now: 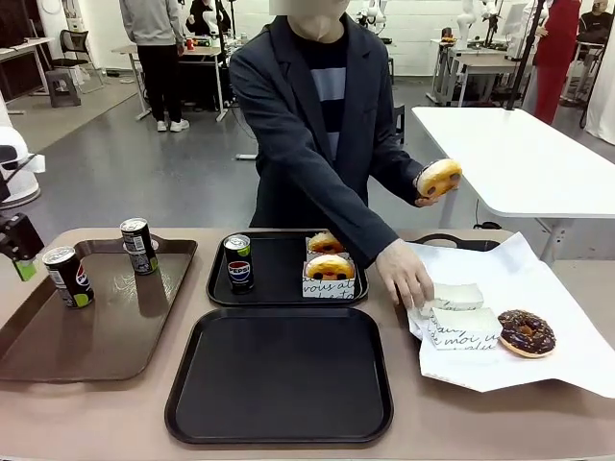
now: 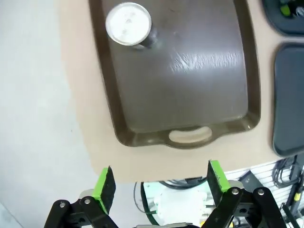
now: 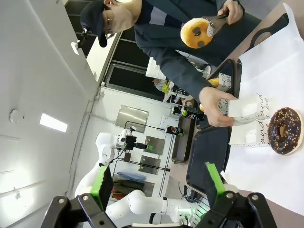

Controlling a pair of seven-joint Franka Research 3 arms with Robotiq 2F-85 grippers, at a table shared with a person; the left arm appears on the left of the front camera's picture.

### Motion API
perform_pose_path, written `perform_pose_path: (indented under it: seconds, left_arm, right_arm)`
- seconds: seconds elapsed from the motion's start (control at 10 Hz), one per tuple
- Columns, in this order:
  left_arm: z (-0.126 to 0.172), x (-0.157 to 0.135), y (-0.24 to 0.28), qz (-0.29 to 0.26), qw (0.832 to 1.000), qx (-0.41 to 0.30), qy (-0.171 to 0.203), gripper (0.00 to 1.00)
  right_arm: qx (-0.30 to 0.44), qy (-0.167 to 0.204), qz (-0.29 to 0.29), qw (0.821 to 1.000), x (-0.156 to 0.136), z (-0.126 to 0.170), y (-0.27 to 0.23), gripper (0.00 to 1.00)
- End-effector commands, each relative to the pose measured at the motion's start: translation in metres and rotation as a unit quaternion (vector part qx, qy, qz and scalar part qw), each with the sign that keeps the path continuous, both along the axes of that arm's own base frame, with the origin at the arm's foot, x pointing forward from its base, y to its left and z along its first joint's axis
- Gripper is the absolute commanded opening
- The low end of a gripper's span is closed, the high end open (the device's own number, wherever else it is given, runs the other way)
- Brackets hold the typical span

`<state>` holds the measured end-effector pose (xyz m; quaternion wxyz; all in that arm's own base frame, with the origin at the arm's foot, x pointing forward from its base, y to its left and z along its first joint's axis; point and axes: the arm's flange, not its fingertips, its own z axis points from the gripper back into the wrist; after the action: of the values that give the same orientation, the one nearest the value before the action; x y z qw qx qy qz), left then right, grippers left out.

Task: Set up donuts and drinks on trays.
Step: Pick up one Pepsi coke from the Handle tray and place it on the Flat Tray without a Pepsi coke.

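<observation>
Two black trays lie mid-table. The near one (image 1: 279, 375) is bare. The far one (image 1: 274, 279) holds a Pepsi can (image 1: 238, 261) and two boxed yellow donuts (image 1: 329, 269). A person holds a yellow donut (image 1: 439, 178) (image 3: 197, 32) in the air with one hand and grips one of the open white boxes with the other. A chocolate donut (image 1: 526, 332) (image 3: 284, 130) lies beside the boxes. My left gripper (image 1: 21, 254) (image 2: 160, 183) hangs open off the table's left end, over the floor. My right gripper (image 3: 158, 180) is open with nothing between its fingers.
A brown tray (image 1: 106, 327) (image 2: 190, 95) at the left carries two more cans (image 1: 69, 277) (image 1: 139, 245); one can's silver top (image 2: 128, 23) shows from above. White paper (image 1: 538, 279) covers the tray at the right, under the boxes and chocolate donut.
</observation>
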<state>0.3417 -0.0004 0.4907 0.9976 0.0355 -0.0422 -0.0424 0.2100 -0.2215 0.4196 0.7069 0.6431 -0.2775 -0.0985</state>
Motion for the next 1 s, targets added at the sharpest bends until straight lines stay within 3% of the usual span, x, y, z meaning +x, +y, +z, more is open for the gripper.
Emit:
perform_pose_path:
  seconds: [0.0,0.1,0.5,0.9]
  left_arm:
    - [0.004,0.006,-0.029,-0.030,0.997,-0.064,-0.032,1.00]
    - [0.000,0.000,0.000,0.000,1.000,0.000,0.000,1.00]
    - [0.000,0.003,-0.004,-0.001,1.000,-0.016,-0.006,1.00]
    - [-0.025,0.065,0.013,0.049,0.998,-0.015,-0.034,1.00]
  right_arm:
    - [0.006,-0.014,-0.006,1.000,0.002,0.001,0.000,1.00]
    - [0.006,-0.014,-0.006,1.000,0.002,0.001,0.000,1.00]
    - [0.006,-0.014,-0.006,1.000,0.002,0.001,0.000,1.00]
    - [0.006,-0.014,-0.006,1.000,0.002,0.001,0.000,1.00]
